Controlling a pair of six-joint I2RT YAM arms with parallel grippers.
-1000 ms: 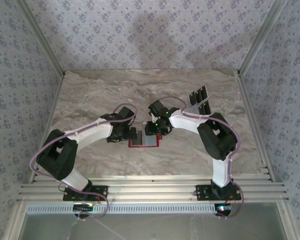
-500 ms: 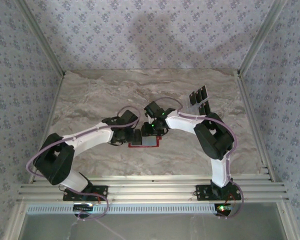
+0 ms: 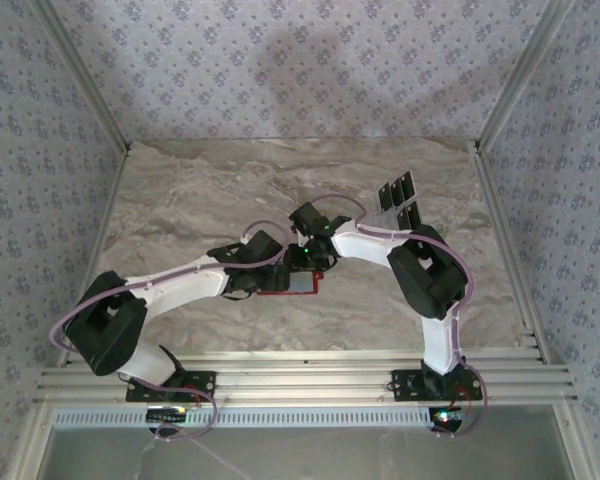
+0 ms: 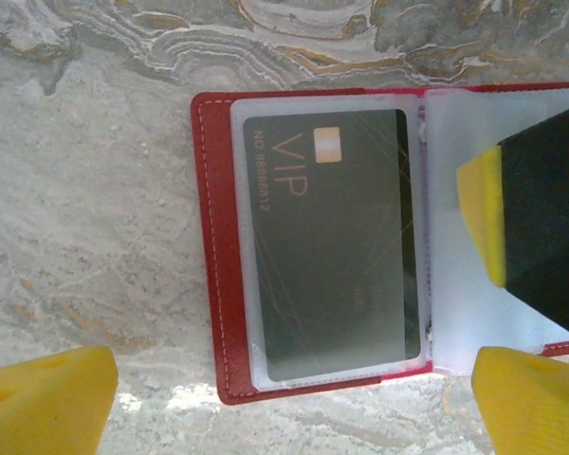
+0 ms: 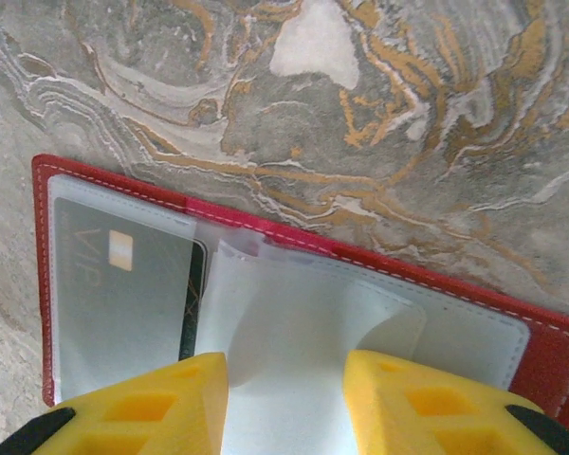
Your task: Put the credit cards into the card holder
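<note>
The red card holder [image 4: 213,284] lies open on the marble table, and a black VIP credit card [image 4: 332,246] sits inside its left clear pocket. My left gripper [image 4: 289,412] hovers over that half, open wide, with nothing between its yellow fingers [image 4: 47,398]. My right gripper [image 5: 284,398] is part open over the holder's loose clear pocket [image 5: 294,322], which bows between its fingers. From above, both grippers [image 3: 270,268] [image 3: 308,260] meet over the card holder [image 3: 292,287]. More credit cards [image 3: 398,198] lie at the back right.
The marble table [image 3: 180,200] is bounded by aluminium rails [image 3: 300,375] at the near edge and patterned walls on the other sides. The right arm's elbow [image 3: 430,275] stands to the right of the card holder, in front of the spare cards.
My left arm has moved slightly to the right, bringing its gripper further over the card holder's left half. The right gripper shifted slightly left and stayed part open.
</note>
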